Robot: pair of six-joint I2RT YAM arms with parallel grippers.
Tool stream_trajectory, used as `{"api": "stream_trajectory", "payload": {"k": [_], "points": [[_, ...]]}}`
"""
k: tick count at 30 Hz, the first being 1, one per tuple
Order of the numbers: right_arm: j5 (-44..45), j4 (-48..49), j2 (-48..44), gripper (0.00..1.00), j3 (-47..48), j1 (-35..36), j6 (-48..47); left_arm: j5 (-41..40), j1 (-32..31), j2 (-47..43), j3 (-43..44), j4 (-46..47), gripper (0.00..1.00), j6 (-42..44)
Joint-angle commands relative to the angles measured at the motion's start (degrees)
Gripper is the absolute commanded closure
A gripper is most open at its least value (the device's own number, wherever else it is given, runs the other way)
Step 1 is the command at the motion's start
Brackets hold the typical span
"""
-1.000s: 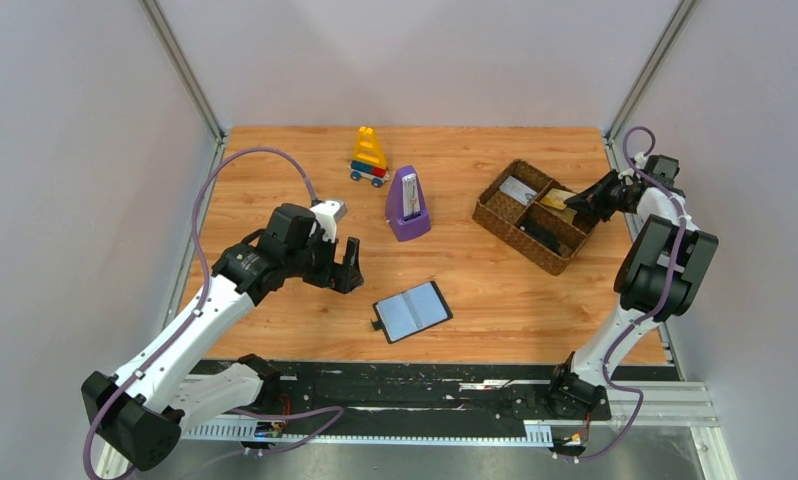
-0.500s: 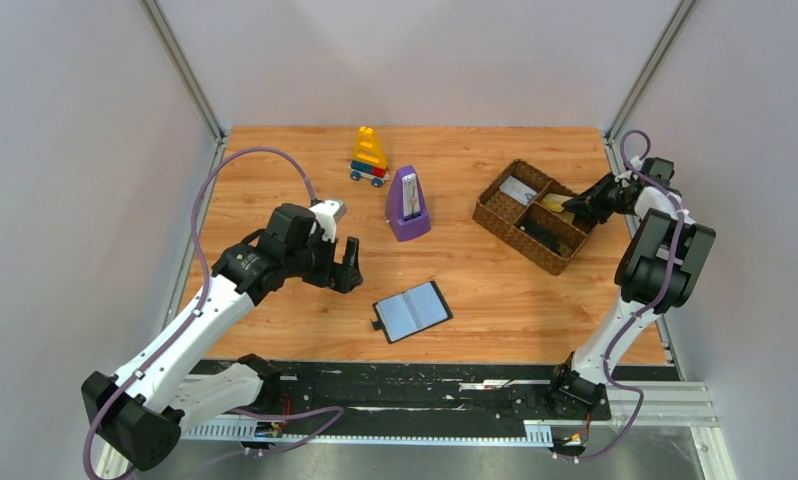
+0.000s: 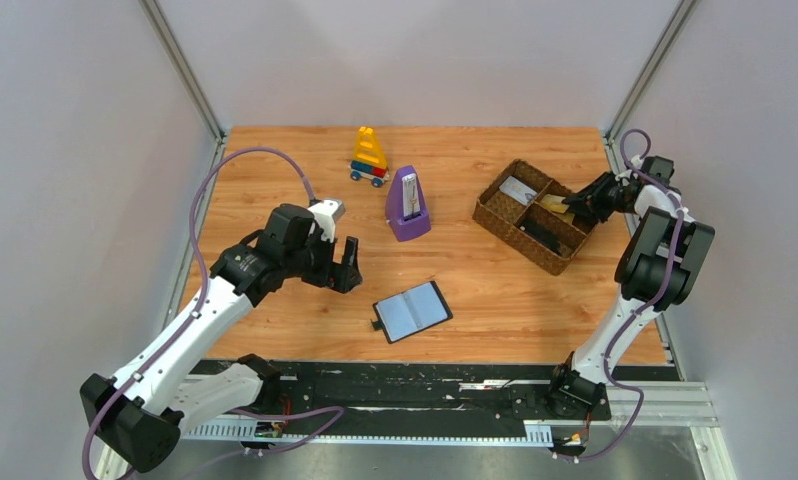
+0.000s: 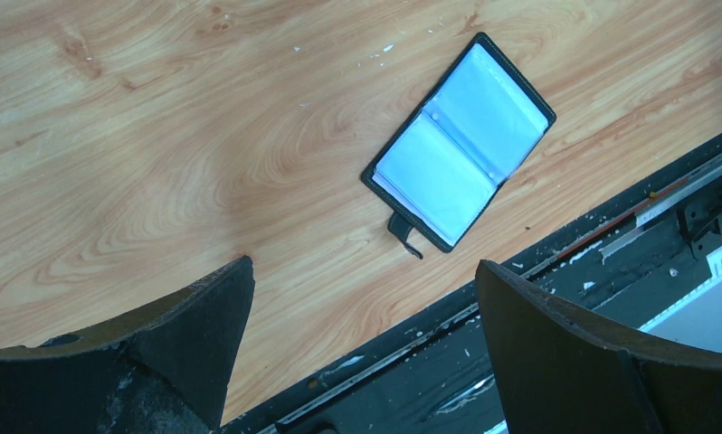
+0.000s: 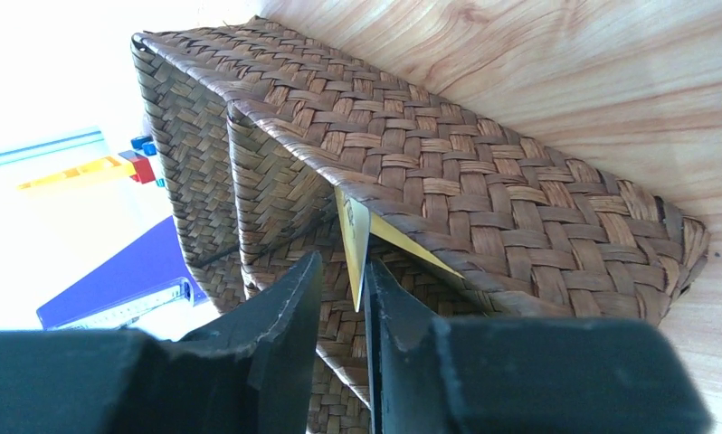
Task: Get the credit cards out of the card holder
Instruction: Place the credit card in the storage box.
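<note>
Two grey-blue panels are facing up on the flat black bifold card holder (image 3: 412, 311), which is lying open on the wooden surface (image 3: 475, 290) close to its near edge. Whether any cards are sitting in its sleeves I cannot tell. Just behind and left of it, the left gripper (image 3: 347, 265) is hovering with its jaws spread wide and nothing between them; its wrist camera is looking down on the card holder (image 4: 457, 154). Farther back, a purple pyramid-shaped metronome (image 3: 407, 205) is standing upright. To its right, a brown woven divided tray (image 3: 511, 240) is sitting at an angle. The right gripper (image 3: 573, 207) is reaching into it with its jaws parted only slightly, and the yellow-orange credit card (image 5: 353, 244) is standing on edge between them, leaning on the tray's wall (image 5: 484, 181). A pale card (image 3: 518, 190) is lying in the far compartment. Farthest back, a colourful toy-block vehicle (image 3: 369, 157) is standing.
</note>
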Motion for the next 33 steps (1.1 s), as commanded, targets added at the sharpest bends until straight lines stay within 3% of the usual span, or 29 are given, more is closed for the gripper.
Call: {"api": "stream_trajectory", "payload": {"k": [1, 15, 27, 33], "points": [[1.8, 0.63, 0.36, 0.73, 2.66, -0.27, 0.72, -0.26, -0.2, -1.35, 0.76, 0.65, 0.0, 1.5], [5.74, -1.34, -0.31, 0.62, 3.57, -0.26, 1.85, -0.39, -0.2, -1.57, 0.76, 0.63, 0.0, 1.33], [9.11, -7.79, -2.6, 0.58, 9.4, -0.2, 2.4, 0.1, -0.2, -3.39, 0.44, 0.85, 0.0, 1.1], [9.62, -11.46, -7.4, 0.55, 10.54, 3.73, 1.35, 0.89, -0.2, -4.51, 0.51, 1.22, 0.0, 0.7]]}}
